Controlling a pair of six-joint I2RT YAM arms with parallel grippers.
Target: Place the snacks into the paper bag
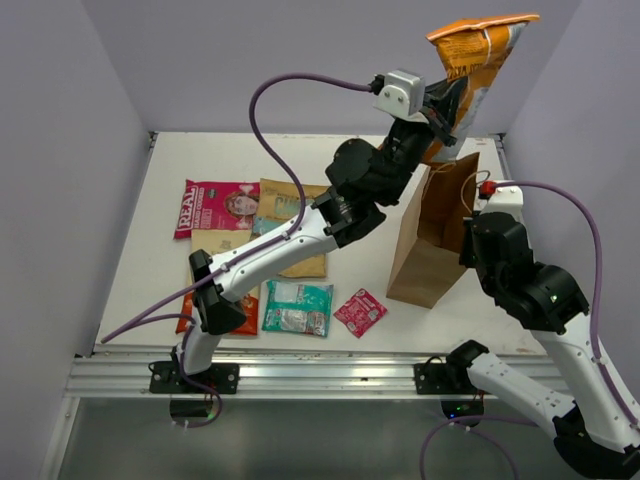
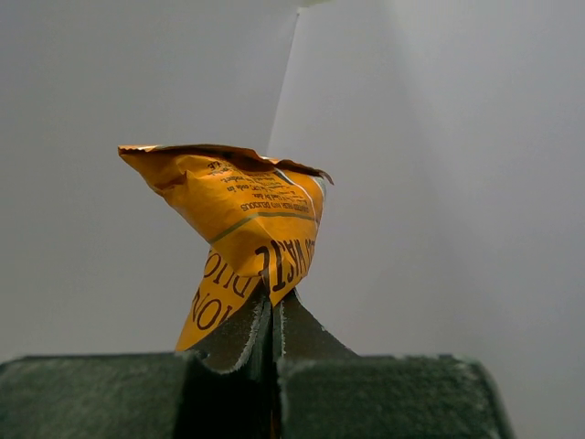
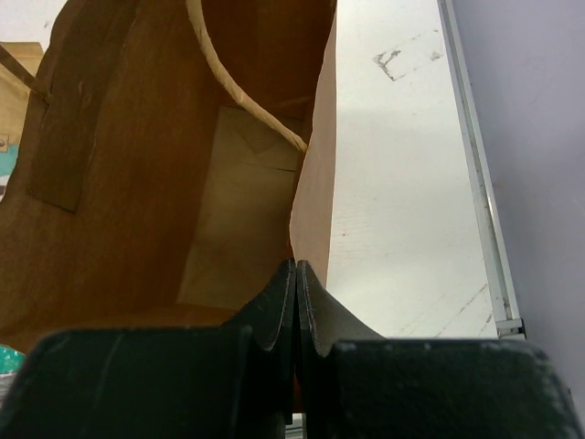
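Left tool [image 2: 274, 306] is closed on the side edge of the orange packet [image 1: 480, 50] and holds it high, at 12 o'clock from the paper bag [image 1: 430, 250] in the top view. Judgement: it is raised to clear the rim before a drop into the mouth. The foil is glossy and crumpled, twisted at the pinch, with its crimped top seam flaring. Right tool [image 3: 295, 274] is closed on the bag's near wall edge, apparently to steady the bag and hold its mouth open. The kraft paper is matte brown with stiff creases, a flat folded floor shows inside, and a twisted loop handle [image 3: 238, 91] curves across the opening. The bag looks empty. On the white table [image 1: 200, 160], toward 9 o'clock from the bag, lie the flat "REAL" packet [image 1: 215, 207], tan packet [image 1: 290, 200], teal-green packet [image 1: 298, 307], pink-red sachet [image 1: 360, 312] and red-orange packet [image 1: 247, 312], the last partly hidden under the arm.
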